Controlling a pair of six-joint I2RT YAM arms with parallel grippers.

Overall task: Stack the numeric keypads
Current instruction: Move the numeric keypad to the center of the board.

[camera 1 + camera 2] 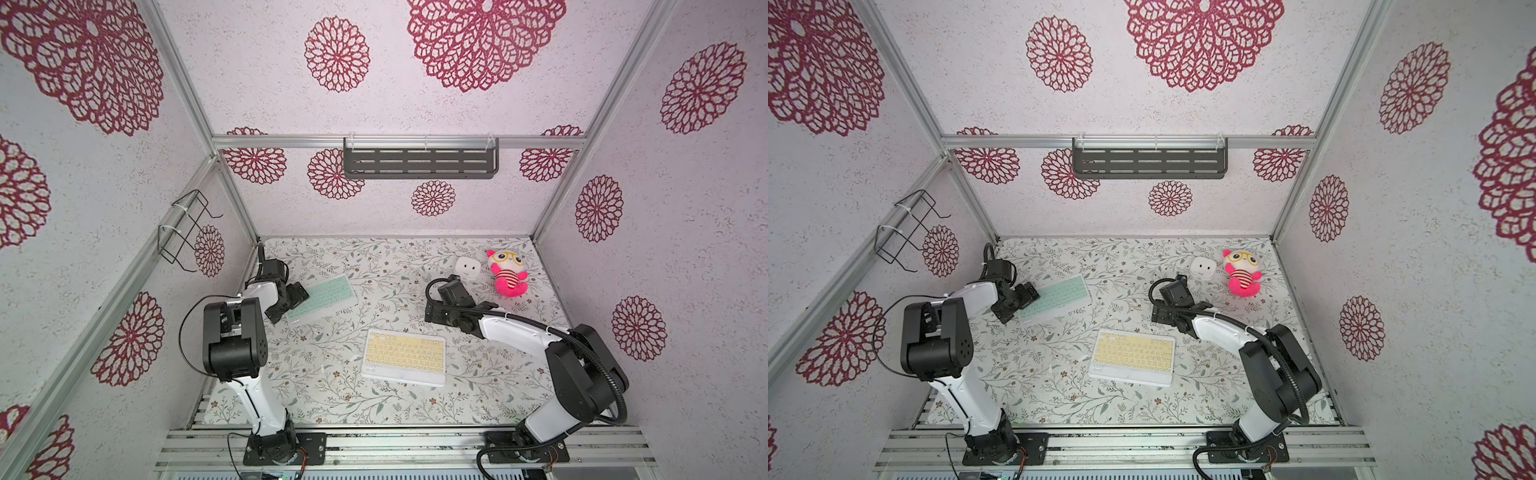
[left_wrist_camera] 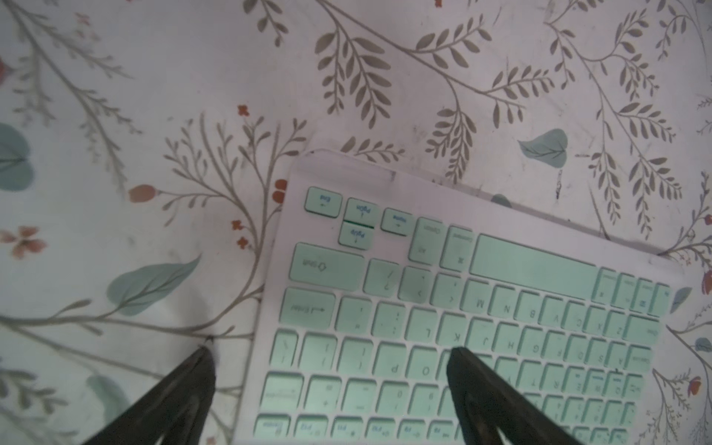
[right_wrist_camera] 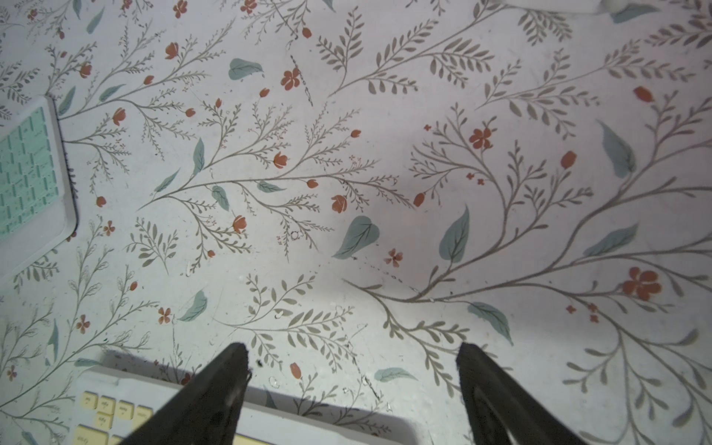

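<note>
**Numeric keypads [image 1: 322,297] [image 1: 405,357] apart, both claws released**

My left claw [image 2: 331,354] is spread wide, straddling a short edge of the mint keypad [image 2: 462,308]: one finger [image 2: 477,385] over its keys, one over bare desk [image 2: 154,115]. My right claw [image 3: 352,346] (equally slack, gripping nothing) hangs above flowered desk just past the yellow keypad [image 1: 1133,357], which lies mid-desk, well apart from the mint one on my left.

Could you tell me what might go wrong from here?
The open left pincer straddles the short edge of the flat mint-green keypad with a white frame, one fingertip over its keys; closing could press keys or slip off. The open right pincer hovers beside the flat yellow keypad; carrying the mint one there might bump it.
</note>
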